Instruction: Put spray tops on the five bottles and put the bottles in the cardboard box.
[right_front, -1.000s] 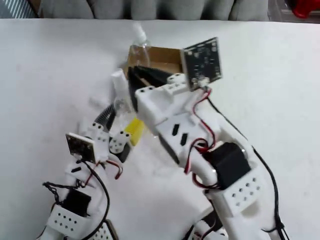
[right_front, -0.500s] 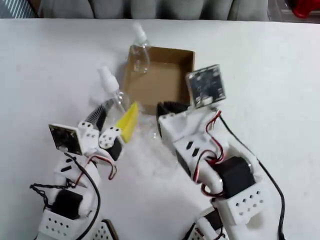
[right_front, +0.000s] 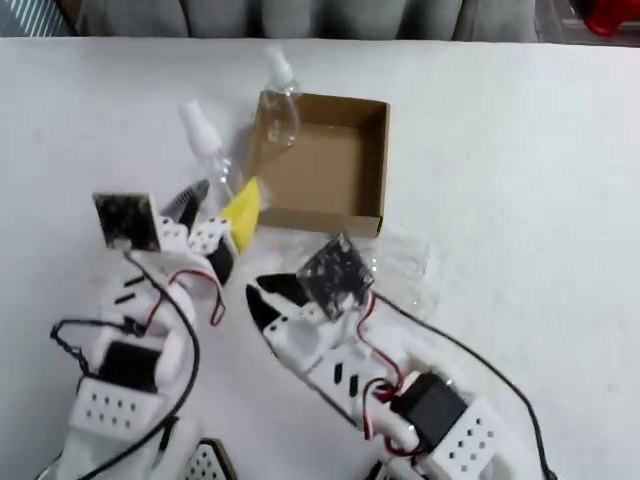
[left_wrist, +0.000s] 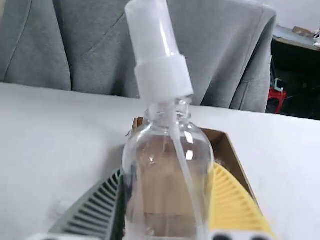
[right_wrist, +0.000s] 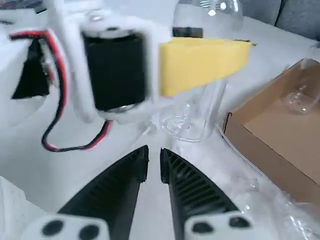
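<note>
High view: your left fingers (right_front: 243, 207) clamp a spray-topped bottle (right_front: 212, 155) just beside the cardboard box (right_front: 372, 165), where another capped bottle (right_front: 280, 110) lies in a far corner. Your right fingers (right_wrist: 125, 185), almost together, sit over the tabletop (right_front: 520, 150).

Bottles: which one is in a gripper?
The bottle outside the cardboard box, held by the left gripper; the other bottle stands inside the box.

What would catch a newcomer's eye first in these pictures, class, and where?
A clear bottle with a white spray top is gripped in the left arm's yellow-and-grey tool, beside the open brown cardboard box. A second clear spray-topped bottle sits at the box's far corner, and the right arm's black tool hangs empty on the box's near side.
</note>
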